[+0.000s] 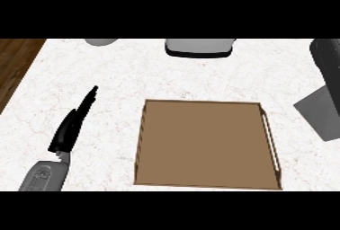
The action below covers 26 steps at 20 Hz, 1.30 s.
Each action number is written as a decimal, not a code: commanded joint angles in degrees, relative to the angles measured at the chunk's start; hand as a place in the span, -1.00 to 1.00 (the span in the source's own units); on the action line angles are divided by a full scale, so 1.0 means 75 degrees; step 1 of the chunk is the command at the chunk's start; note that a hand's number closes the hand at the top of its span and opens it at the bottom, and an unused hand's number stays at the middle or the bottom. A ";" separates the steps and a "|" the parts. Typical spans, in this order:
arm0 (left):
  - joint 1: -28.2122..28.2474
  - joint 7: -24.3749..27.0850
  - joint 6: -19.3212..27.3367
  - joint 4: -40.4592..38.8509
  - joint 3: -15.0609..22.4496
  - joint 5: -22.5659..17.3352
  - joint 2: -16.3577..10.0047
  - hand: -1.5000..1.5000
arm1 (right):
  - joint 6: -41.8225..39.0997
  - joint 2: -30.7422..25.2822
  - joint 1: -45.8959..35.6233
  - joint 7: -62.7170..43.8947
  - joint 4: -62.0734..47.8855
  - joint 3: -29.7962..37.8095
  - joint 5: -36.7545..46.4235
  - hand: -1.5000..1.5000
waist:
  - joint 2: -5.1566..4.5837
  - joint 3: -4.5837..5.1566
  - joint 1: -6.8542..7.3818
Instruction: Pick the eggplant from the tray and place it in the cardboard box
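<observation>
Head view is looking steeply down on a white marbled counter (119, 67), with a strip of wooden floor (13, 58) showing at the upper left of the frame. One brown tray (140, 143) is sitting at the centre, a pale handle running along its right rim and its brown bottom lying bare. Two grey objects are standing at the top edge: a rounded one (101, 42) at the upper left and a wider one with a dark base (199, 47) at the top centre.

Two hands are showing. The left hand (66, 132) is lying released at the left of the frame, well apart from the tray, its fingers stretching straight toward the upper right and holding nothing. The right hand (327, 67) is showing as a dark shape at the upper right edge; whether it is grasping anything cannot be told. The eggplant is hiding from this view, so its place cannot be told.
</observation>
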<state>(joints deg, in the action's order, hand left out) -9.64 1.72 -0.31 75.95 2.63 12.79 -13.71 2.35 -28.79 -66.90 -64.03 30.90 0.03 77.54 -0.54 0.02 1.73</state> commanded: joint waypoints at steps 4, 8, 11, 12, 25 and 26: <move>-0.0096 -0.0290 -0.0003 0.0093 -0.0168 -0.0064 -0.0003 0.00 | 0.0348 -0.0513 0.0138 -0.1032 -0.0011 0.0536 0.0204 1.00 | 0.0054 -0.0003 -0.0169; 0.0232 0.0299 -0.0045 -0.0105 -0.0230 -0.0013 -0.0123 0.00 | 0.0262 -0.0782 0.0777 -0.0787 0.0101 0.0920 0.0043 1.00 | 0.0078 0.0000 -0.0260; 0.0268 -0.0127 0.0101 0.0213 -0.0200 0.0089 -0.0035 0.00 | 0.0083 -0.1146 0.1076 -0.0352 0.0013 0.1273 -0.0179 1.00 | 0.0080 -0.0004 -0.0212; 0.0285 -0.0201 -0.0442 0.0507 -0.0350 -0.0267 -0.0371 0.00 | 0.0332 -0.1589 0.1142 0.0066 -0.0412 0.1499 -0.0243 1.00 | 0.0047 -0.0011 -0.0115; 0.0370 0.0151 -0.0039 0.0172 -0.0236 0.0117 -0.0025 0.00 | 0.2144 -0.0836 0.2560 0.2117 0.0154 0.3151 -0.2201 -1.00 | 0.0056 -0.0010 -0.0172; 0.0279 0.0144 -0.0160 0.0124 -0.0197 0.0046 -0.0012 0.00 | 0.3003 -0.0942 0.2794 0.2704 0.0019 0.3357 -0.2277 -1.00 | -0.0010 -0.0028 -0.0101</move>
<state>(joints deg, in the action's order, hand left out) -7.21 2.93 -1.11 76.98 0.89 13.16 -14.09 14.49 -36.05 -48.59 -50.12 29.75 23.26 62.09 -0.27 -0.11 0.53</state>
